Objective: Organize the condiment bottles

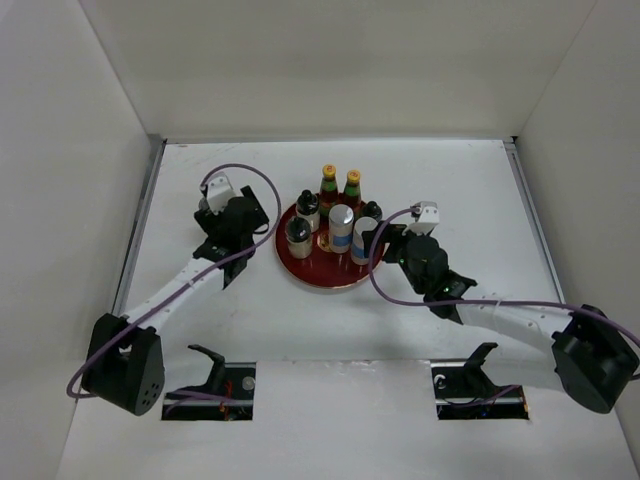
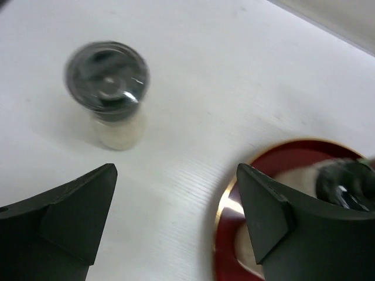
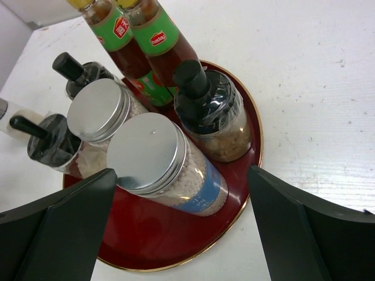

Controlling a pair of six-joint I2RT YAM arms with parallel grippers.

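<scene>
Left end effector [image 2: 176, 175] and right end effector [image 3: 181, 171] gaped wide beside the red tray [image 1: 322, 284] of condiment bottles [image 3: 157, 42]; one grey-lidded jar [image 2: 106, 79] stood outside it.

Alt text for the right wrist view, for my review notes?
Condiment bottles crowd a round red tray: two silver-lidded shakers nearest, black-capped jars around them, two dark sauce bottles behind. The right tool's open fingers frame the nearest shaker.
</scene>
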